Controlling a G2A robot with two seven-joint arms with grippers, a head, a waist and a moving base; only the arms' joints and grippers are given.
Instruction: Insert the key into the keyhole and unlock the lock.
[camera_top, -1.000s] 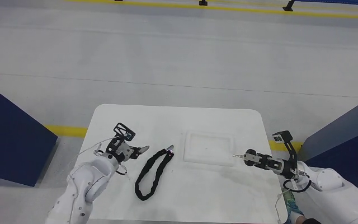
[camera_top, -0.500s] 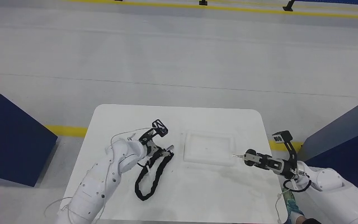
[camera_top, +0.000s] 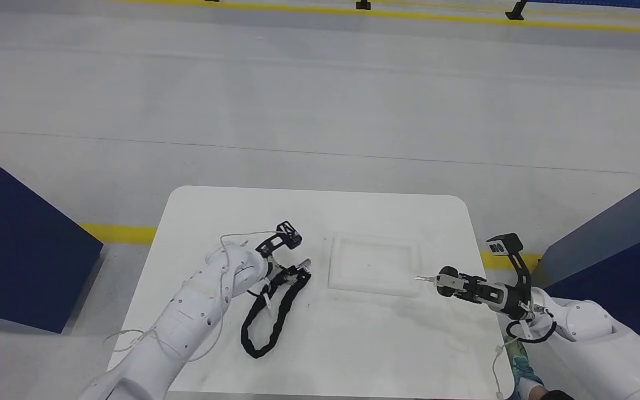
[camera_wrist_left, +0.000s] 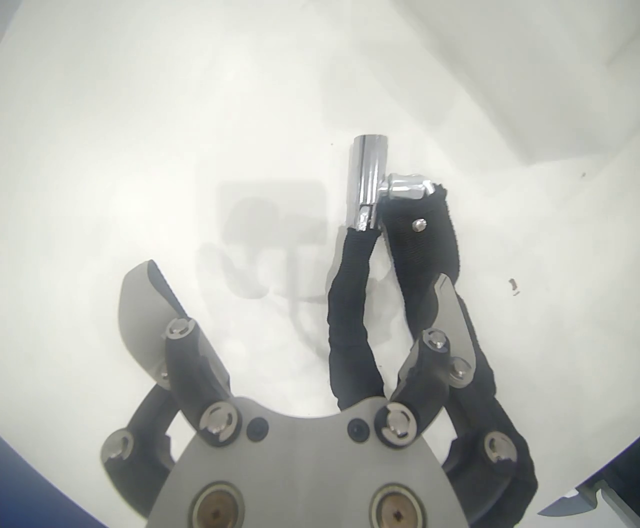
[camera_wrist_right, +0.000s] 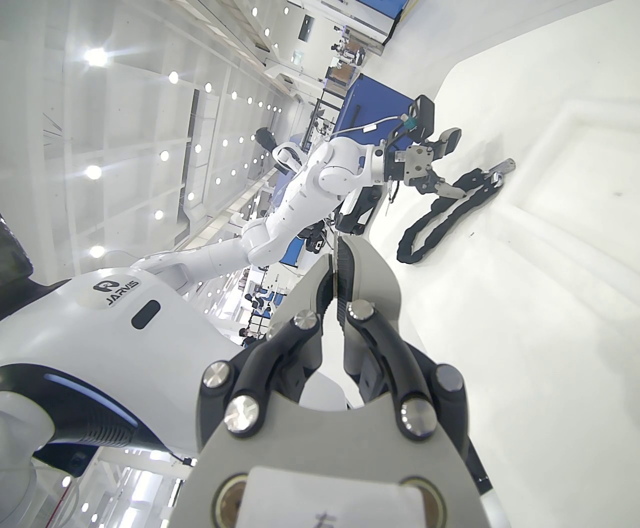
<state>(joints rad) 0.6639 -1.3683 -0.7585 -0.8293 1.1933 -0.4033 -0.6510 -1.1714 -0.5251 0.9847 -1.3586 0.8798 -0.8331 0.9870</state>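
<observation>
A black fabric-sleeved chain lock lies in a loop on the white table. Its silver lock cylinder joins the two sleeved ends. My left gripper hovers open just behind that cylinder, straddling one sleeved strand, while one finger lies over the other strand. In the top view, the left gripper is at the loop's upper end. My right gripper sits at the table's right, shut on the key, whose thin silver tip points left. The right wrist view shows the right gripper pressed together.
A shallow white tray lies between the two arms, just right of the lock cylinder. In the right wrist view the left gripper, the chain lock and the tray lie ahead. Blue panels stand past both table ends.
My left arm has swung right from beside the chain to over its cylinder end, then settled much lower. The right arm and the key have kept still.
</observation>
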